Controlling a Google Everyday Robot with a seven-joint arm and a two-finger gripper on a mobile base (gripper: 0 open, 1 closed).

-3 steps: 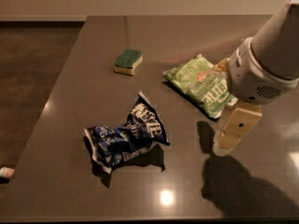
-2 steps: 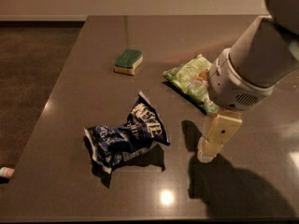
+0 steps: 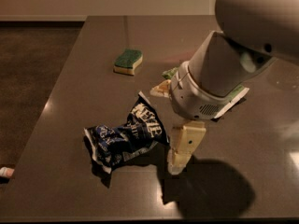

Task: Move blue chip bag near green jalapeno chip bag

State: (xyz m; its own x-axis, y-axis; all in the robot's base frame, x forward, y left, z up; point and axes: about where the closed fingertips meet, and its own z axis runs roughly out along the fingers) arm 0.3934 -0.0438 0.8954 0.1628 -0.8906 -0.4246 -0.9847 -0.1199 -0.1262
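The blue chip bag lies crumpled on the dark table, front left of centre, white lettering up. The green jalapeno chip bag is mostly hidden behind my arm; only a green corner shows at its left and a pale edge at the right. My gripper hangs just right of the blue bag, low over the table. One cream finger points down beside the bag's right edge and the other shows above the bag's top. The fingers stand apart and hold nothing.
A yellow sponge with a green top lies at the back left. The table's left edge drops to the dark floor. A small white object lies on the floor at the far left. My arm's shadow falls on the table's front right.
My arm has swung left and toward the camera, covering most of the green bag. The gripper has come down from right of the blue bag to right beside it. The bags have not moved.
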